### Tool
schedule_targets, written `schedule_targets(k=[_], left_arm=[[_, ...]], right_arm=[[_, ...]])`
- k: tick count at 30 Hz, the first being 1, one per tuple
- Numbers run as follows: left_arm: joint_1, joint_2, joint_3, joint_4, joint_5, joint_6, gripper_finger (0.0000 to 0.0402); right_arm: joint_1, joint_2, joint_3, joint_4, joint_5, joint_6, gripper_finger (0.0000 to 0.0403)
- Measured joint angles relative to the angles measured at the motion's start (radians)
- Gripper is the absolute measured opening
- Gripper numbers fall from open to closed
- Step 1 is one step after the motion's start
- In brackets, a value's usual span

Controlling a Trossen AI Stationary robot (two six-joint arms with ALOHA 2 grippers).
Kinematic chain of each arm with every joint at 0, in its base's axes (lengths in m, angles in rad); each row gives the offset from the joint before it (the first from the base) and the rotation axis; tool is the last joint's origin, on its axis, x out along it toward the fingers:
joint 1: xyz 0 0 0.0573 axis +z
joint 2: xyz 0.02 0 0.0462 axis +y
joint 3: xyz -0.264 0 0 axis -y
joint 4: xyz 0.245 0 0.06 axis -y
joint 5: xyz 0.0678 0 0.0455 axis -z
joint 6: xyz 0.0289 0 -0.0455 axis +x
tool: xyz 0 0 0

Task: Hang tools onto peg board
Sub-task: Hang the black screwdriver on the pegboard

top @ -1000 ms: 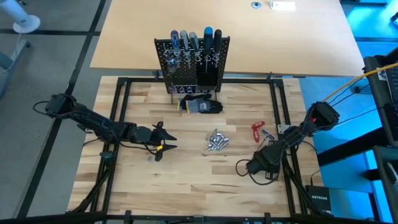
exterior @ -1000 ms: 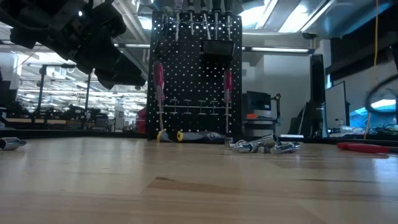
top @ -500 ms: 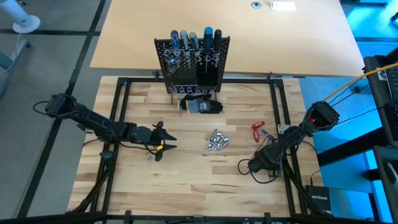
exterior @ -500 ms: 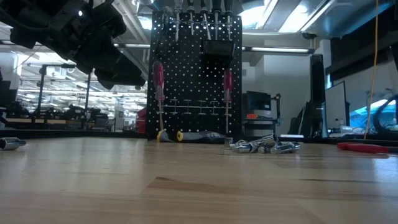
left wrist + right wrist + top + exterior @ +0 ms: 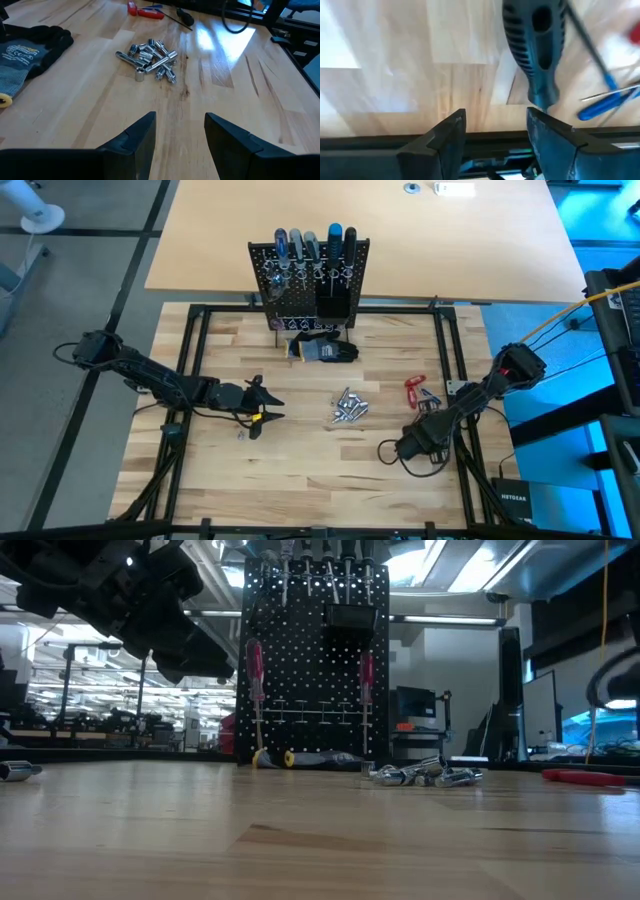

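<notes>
Left tool [image 5: 179, 135] parted — right tool [image 5: 495, 135] seemingly parted.

1. Left gripper [image 5: 180, 132] low over the wooden table [image 5: 235, 100], two dark fingers [image 5: 142, 135] parted with bare wood between them, holding nothing.
2. Straight ahead of the fingertips, a little way off: heap of shiny metal pieces [image 5: 150, 55] lying jumbled together on the wood.
3. Ahead and off to one side: dark glove [image 5: 30, 47] with a grey printed patch, well apart from the metal heap.
4. Farther beyond the heap, near the table's far edge: red-handled tool [image 5: 145, 11], a blue bit just beside it, and a black-handled screwdriver [image 5: 181, 16] lying flat.
</notes>
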Motion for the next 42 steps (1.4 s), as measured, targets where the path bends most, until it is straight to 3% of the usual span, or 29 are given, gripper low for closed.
schedule_targets(k=[8, 20, 23, 29, 37, 42], left_arm=[[0.0, 0.0, 0.0, 0.0, 0.0, -0.001, 0.0158], [0.0, 0.0, 0.0, -0.018, 0.0, -0.008, 0.0158], [0.0, 0.0, 0.0, -0.018, 0.0, -0.008, 0.0158], [0.0, 0.0, 0.0, -0.018, 0.0, -0.008, 0.0158], [0.0, 0.0, 0.0, -0.014, 0.0, -0.012, 0.0158], [0.0, 0.0, 0.0, -0.017, 0.0, -0.007, 0.0158]], right_arm=[[0.0, -0.019, 0.033, 0.014, 0.249, -0.017, 0.0209], [0.0, -0.022, -0.071, 0.215, 0.238, -0.075, 0.0208], [0.001, -0.024, -0.086, 0.241, 0.243, -0.094, 0.0191], [0.001, -0.023, -0.093, 0.235, 0.242, -0.092, 0.0121], [0.001, -0.037, -0.088, 0.227, 0.272, -0.091, 0.0121], [-0.001, -0.053, -0.019, 0.114, 0.386, -0.091, 0.0122]])
